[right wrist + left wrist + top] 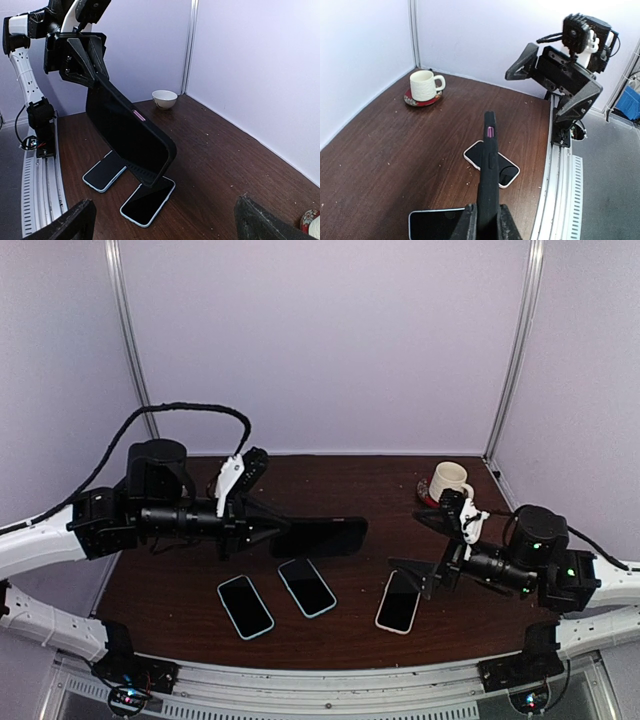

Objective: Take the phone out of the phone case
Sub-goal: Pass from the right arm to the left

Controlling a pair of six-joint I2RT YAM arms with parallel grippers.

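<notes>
1. Phone case [322, 537] is held clear of the table [340, 480], clamped by one end between the closed fingers of the left gripper [487, 223]. The free end is pointed away from them, as if offered to the other arm. Whether a phone sits inside cannot be told.
2. Below the case, one blue-rimmed phone [245, 606] and a second blue-rimmed phone [306, 586] are laid flat, side by side and not touching.
3. Beyond the free end, the right gripper [415, 542] is shown with its fingers spread wide and nothing between them. A white-rimmed phone [398, 602] lies flat just beneath them.
4. Open air is left between the free end and the spread fingers, so a straight approach is judged unobstructed.
5. Farthest off, a mug [450, 480] is set on a coaster [426, 494] in the corner, near the walls and well apart from both grippers.
</notes>
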